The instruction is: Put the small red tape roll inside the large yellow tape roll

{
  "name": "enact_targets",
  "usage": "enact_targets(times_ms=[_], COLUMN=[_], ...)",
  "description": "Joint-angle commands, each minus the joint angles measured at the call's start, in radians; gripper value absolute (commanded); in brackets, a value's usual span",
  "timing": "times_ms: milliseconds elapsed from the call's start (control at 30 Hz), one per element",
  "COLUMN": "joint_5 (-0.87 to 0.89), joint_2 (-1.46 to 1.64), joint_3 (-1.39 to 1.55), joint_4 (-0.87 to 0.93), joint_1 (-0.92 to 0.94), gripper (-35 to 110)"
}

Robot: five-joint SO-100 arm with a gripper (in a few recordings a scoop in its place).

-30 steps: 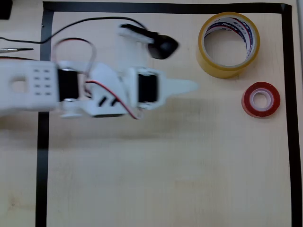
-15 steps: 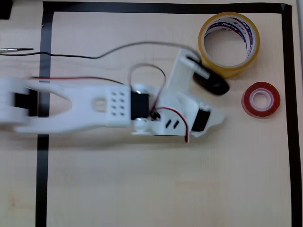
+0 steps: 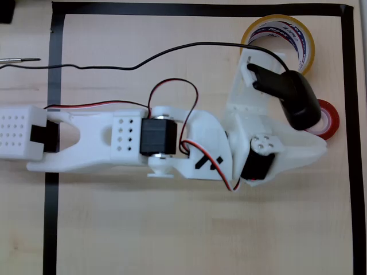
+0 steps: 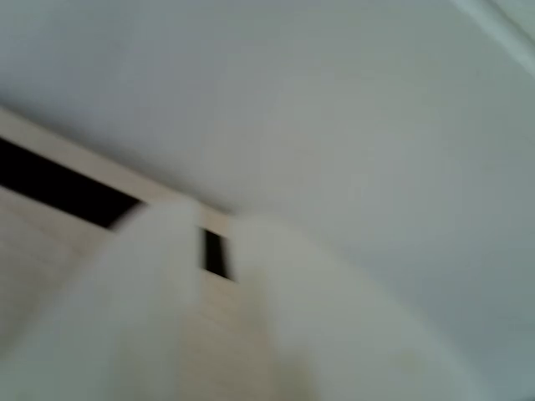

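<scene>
Tool (image 3: 312,150) out over right side of table (image 3: 172,229), blurry in wrist view, can't tell if clenched or released. Small red tape roll (image 3: 328,117) half hidden under arm, beside large yellow tape roll (image 3: 304,43). Could bump red roll away if dropped blind.

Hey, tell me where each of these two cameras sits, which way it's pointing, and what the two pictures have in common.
Overhead view: fixed above the table, looking straight down; shows the white arm reaching from the picture's left, partly covering the large yellow tape roll and the small red tape roll.
Wrist view: rides on the arm, aimed forward past the blurred pale end effector at the table edge and a pale surface beyond.
Shared: the black tape border on the wooden table.
</scene>
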Motion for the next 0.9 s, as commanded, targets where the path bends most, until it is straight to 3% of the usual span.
enact_targets(times_ms=[0, 867], joint_5=[0.129, 0.178], joint_2=[0.057, -0.196], joint_3=[-0.092, -0.103], joint_4=[-0.072, -0.195], joint_1=[0.035, -0.072], gripper=[0, 0])
